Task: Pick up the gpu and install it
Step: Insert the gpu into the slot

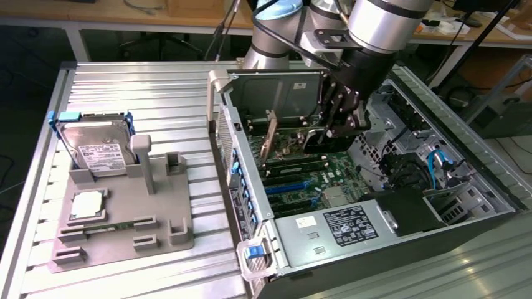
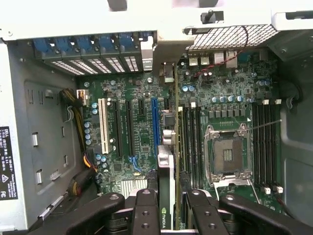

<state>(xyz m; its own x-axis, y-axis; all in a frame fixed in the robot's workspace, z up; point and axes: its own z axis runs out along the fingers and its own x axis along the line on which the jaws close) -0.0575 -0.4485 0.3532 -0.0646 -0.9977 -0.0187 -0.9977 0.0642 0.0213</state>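
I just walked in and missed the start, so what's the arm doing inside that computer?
The robot arm's gripper is down inside the open computer case, its fingers shut on the gpu, held edge-down over the motherboard. On the holder outside the case, the hard drive and processor chip sit untouched.

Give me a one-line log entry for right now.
gripper: shut on gpu | position: inside open PC case, above motherboard | gpu: edge-on, not seated | hard drive: on holder
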